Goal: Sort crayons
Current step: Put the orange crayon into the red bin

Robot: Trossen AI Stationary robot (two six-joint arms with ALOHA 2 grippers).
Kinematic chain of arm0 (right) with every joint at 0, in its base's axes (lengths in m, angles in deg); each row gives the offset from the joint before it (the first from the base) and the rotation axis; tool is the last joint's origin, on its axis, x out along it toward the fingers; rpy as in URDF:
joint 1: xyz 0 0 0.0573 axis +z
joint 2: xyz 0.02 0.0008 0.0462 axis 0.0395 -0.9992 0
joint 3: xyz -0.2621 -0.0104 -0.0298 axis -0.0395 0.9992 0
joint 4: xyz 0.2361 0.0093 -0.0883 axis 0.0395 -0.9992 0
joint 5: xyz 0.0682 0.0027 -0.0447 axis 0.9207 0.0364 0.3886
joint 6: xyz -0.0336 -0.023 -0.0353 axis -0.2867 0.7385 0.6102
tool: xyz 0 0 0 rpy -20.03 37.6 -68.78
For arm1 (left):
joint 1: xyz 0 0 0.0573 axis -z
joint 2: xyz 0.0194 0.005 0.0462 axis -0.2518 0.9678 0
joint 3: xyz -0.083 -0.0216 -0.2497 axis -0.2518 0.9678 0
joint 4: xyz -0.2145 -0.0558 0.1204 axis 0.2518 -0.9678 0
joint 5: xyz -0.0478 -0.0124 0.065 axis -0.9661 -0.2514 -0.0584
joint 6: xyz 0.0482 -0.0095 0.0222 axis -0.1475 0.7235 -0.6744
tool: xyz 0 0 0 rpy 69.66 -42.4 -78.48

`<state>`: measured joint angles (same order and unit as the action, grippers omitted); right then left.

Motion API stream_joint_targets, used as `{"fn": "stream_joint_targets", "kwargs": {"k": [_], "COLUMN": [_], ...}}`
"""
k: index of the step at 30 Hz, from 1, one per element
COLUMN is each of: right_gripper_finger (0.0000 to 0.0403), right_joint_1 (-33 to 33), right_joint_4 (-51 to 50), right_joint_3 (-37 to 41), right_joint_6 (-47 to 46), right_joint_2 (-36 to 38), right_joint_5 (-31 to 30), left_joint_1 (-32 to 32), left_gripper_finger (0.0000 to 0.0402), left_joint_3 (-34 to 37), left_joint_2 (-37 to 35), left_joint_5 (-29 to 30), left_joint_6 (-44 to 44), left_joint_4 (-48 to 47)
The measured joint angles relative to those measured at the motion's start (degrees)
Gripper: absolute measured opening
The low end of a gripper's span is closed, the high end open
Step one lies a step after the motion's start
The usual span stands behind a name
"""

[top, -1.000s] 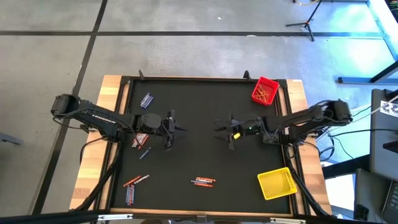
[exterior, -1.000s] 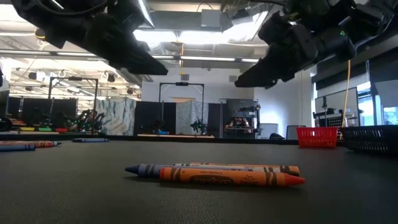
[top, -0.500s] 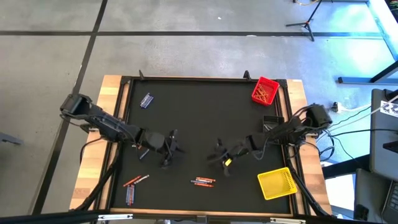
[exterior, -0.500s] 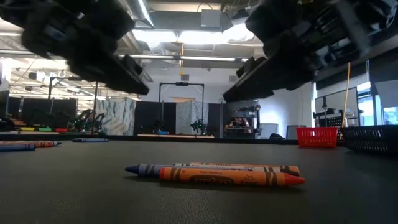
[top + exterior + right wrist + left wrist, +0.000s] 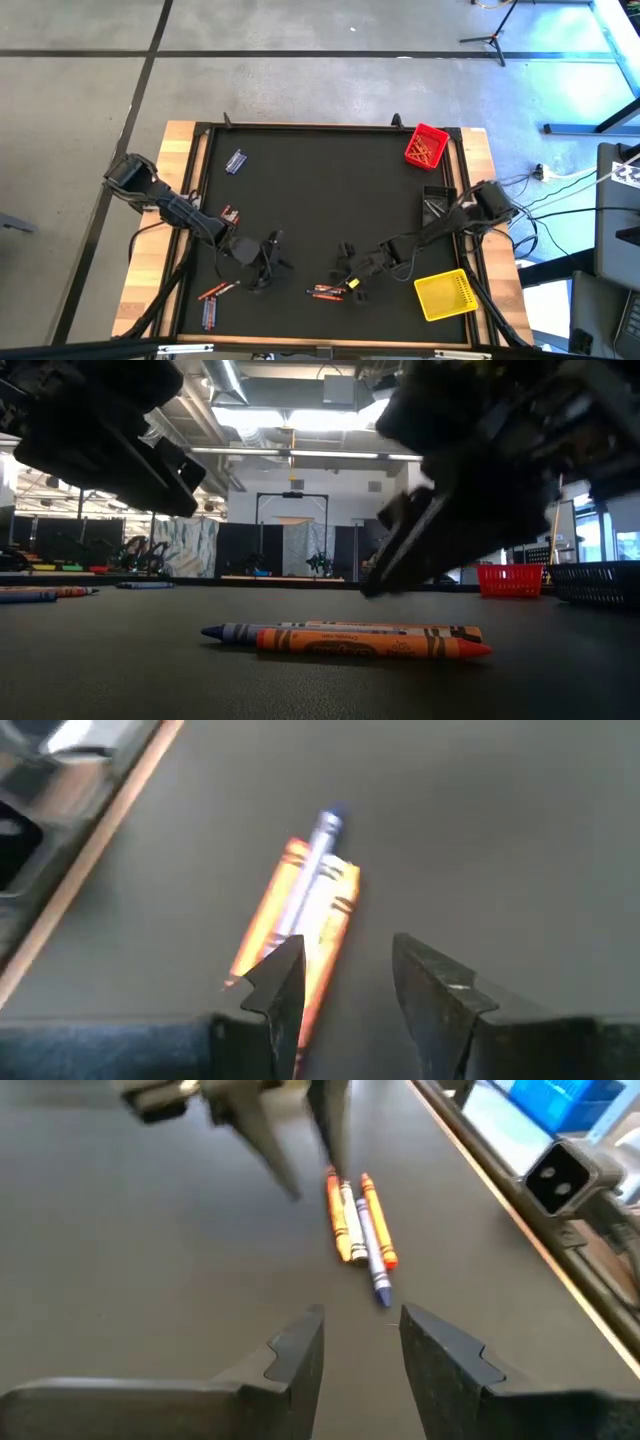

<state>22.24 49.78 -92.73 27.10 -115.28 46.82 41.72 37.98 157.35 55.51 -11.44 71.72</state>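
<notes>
Item: crayons [image 5: 327,292], a small orange-and-blue cluster, lay on the black mat [image 5: 320,190] near its front edge. Your right gripper [image 5: 352,282] hovered just beside them, fingers parted, grasping nothing. Your left gripper [image 5: 268,268] hung near, likewise parted and empty. More crayons [image 5: 212,300] lay front-left; red bin [image 5: 426,146] back-right.

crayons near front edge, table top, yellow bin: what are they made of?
Crayons: likely wax, matte paper wrappers with dark printed bands; bare tips show.
Table top: black, matte, faintly textured like a rubbery or vinyl mat; wood border.
Yellow bin: probably moulded plastic, slotted floor.
</notes>
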Motion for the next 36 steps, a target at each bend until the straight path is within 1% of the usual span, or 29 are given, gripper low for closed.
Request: {"fn": "stream_joint_targets", "kwargs": {"k": [3, 6, 10, 14, 19, 26, 30, 36], "right_gripper_finger": [0.015, 0.015, 0.015, 0.0149, 0.0149, 0.0149, 0.0149, 0.0149], "right_joint_1": [-0.1, -0.1, 0.0, 0.0, 0.4, 2.5, 3.7, 3.7], "right_joint_4": [0.4, 3.2, 4.1, 3.7, 3.6, 4.0, 3.7, 1.4], "right_joint_3": [-0.6, -0.5, -0.5, -0.6, -0.8, -3.6, -3.7, -3.8], "right_joint_6": [-0.4, -1.6, -2.5, -3.0, -3.2, -2.9, -2.8, -2.8], "right_joint_2": [-2.0, -3.3, -4.6, -4.6, -4.1, -4.0, -4.0, -5.2], "right_joint_5": [-2.1, -2.0, -2.2, -3.9, -4.7, -0.1, -1.4, -4.9], "left_joint_1": [0.0, 0.0, 0.0, 0.0, -0.2, -0.2, -0.3, -0.3], "left_gripper_finger": [0.0126, 0.0126, 0.0126, 0.0126, 0.0126, 0.0126, 0.0126, 0.0126], "left_joint_3": [0.0, 0.0, 0.0, 0.0, 0.0, 0.0, 0.0, 0.0], "left_joint_2": [0.0, 0.0, 0.0, 0.0, 0.0, 0.0, 0.0, 0.0], "left_joint_5": [0.2, 0.4, 1.0, 2.0, 2.1, 2.4, 4.0, 4.6], "left_joint_6": [0.0, 0.0, 0.0, -0.1, -3.1, -3.5, -3.5, -3.5], "left_joint_4": [0.4, 0.7, 0.8, 1.2, 2.1, 2.6, 2.9, 3.2]}}
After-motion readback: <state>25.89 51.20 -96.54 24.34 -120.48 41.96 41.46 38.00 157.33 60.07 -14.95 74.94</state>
